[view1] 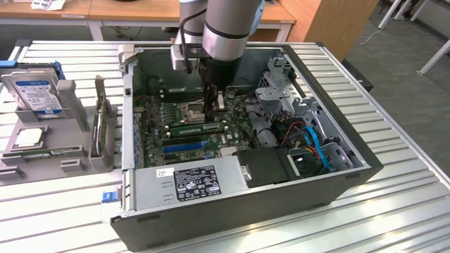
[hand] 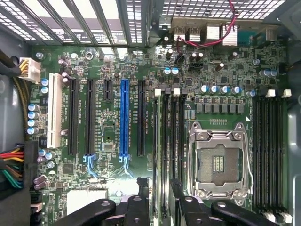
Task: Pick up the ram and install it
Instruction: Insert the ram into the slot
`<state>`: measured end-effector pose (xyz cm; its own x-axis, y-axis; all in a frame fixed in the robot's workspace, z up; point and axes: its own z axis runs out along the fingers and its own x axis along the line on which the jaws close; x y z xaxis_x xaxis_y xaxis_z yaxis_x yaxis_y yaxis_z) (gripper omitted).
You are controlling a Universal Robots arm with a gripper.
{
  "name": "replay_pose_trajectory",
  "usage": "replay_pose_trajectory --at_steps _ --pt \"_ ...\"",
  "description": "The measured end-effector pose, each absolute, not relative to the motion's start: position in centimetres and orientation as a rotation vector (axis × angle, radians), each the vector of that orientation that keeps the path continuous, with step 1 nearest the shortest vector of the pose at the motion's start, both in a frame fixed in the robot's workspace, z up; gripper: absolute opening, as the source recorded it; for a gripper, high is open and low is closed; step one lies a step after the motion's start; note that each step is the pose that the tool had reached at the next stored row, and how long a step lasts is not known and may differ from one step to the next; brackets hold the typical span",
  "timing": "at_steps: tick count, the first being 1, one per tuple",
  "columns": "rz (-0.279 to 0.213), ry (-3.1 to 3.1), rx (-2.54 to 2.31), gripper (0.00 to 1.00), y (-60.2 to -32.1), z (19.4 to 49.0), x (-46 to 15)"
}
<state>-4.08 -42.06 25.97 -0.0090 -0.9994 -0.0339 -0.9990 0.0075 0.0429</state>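
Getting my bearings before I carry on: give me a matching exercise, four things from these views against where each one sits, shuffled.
Things:
1. ram
2. hard drive
3. gripper
4. power supply

Places:
A. on the grey rack outside the case
B. open, low over the motherboard
C. inside the case, along the wall nearest the exterior camera
D. upright in a motherboard slot

Pairs: 1-D, 2-A, 3-B, 4-C
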Motion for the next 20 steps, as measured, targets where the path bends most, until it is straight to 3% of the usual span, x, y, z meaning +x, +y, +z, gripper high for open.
replay_pose_trajectory --at_steps 20 --pt "-0.085 -2.225 2.207 0.31 -42.1 28.1 -4.1"
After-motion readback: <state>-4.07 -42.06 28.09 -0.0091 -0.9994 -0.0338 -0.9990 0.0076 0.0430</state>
